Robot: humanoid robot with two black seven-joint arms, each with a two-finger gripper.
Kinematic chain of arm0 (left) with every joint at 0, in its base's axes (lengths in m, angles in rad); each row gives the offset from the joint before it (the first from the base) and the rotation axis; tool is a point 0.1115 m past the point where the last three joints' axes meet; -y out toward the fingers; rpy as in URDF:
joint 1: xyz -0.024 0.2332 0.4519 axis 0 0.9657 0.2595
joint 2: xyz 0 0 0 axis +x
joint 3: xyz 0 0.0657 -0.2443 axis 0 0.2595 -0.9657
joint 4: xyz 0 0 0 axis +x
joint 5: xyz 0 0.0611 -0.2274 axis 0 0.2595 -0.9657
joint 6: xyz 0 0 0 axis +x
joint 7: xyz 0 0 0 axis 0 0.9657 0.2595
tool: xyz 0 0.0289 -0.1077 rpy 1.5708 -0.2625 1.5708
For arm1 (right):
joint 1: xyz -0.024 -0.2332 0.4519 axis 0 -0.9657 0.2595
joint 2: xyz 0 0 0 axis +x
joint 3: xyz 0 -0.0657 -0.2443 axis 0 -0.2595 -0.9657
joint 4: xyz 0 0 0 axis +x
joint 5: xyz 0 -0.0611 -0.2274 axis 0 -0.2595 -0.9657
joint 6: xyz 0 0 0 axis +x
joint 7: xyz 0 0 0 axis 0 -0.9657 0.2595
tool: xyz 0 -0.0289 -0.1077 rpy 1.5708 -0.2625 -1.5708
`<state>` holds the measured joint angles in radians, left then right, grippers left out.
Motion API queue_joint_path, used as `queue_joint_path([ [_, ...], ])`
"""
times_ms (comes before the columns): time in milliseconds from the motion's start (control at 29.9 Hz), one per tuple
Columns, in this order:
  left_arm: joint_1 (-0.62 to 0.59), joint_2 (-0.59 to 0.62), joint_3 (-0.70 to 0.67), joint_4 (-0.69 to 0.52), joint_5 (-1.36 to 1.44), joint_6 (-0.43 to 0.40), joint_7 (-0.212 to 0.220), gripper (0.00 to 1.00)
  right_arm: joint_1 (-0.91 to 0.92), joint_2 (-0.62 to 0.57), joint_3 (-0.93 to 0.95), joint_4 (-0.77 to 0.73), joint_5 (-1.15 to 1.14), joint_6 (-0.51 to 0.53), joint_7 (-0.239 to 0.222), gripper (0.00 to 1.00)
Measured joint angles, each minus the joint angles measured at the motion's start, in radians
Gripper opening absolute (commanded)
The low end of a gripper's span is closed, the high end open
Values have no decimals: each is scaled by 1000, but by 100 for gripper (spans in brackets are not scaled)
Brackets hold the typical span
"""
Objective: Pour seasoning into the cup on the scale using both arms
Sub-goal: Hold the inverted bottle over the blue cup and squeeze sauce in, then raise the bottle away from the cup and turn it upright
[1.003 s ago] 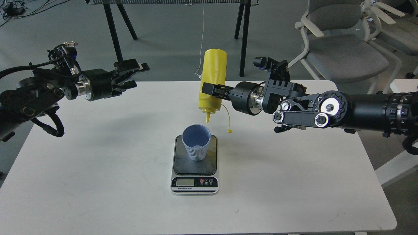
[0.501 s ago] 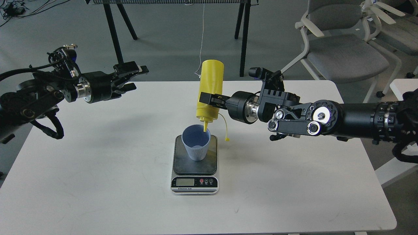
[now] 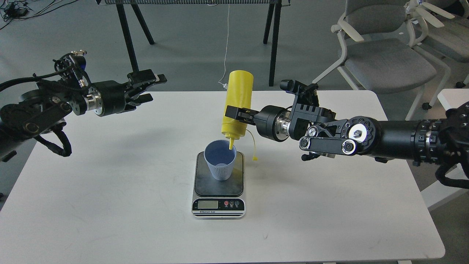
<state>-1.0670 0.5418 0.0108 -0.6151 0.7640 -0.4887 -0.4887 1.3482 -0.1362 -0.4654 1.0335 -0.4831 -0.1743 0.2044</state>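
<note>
The light-blue ribbed cup (image 3: 220, 160) stands upright on the dark platform of the silver scale (image 3: 218, 190) at the table's middle. My right gripper (image 3: 234, 113) is shut on the yellow seasoning bottle (image 3: 237, 103) and holds it upside down over the cup. The nozzle tip (image 3: 231, 145) sits at the cup's back right rim, just inside the mouth. The small tethered cap (image 3: 255, 158) hangs down to the right of the cup. My left gripper (image 3: 149, 87) is open and empty, raised above the table's back left, well away from the cup.
The white table (image 3: 110, 190) carries only the scale and cup. Black stand legs (image 3: 273, 40) rise behind the table's far edge. Grey office chairs (image 3: 381, 55) stand at the back right. A white table edge (image 3: 452, 96) shows at the far right.
My right gripper has lowered the upside-down bottle until its nozzle reached the cup's mouth, then shifted slightly right. The left arm has barely moved.
</note>
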Motion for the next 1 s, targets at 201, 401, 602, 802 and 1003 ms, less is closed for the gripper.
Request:
queue_joint_path([
  [201, 1, 0, 1, 0, 0, 0, 0, 99, -12, 2, 7, -1, 5, -8, 0, 6],
  [401, 5, 0, 2, 1, 0, 0, 0, 99, -22, -5, 75, 0, 14, -10, 0, 6],
  [602, 5, 0, 2, 1, 0, 0, 0, 99, -19, -43, 178, 9, 36, -9, 1, 6],
  [802, 5, -2, 1, 0, 0, 0, 0, 99, -8, -178, 410, 73, 138, 39, -1, 6],
  [1003, 3, -2, 7, 0, 7, 0, 0, 99, -46, -398, 709, 161, 430, 192, -5, 6],
])
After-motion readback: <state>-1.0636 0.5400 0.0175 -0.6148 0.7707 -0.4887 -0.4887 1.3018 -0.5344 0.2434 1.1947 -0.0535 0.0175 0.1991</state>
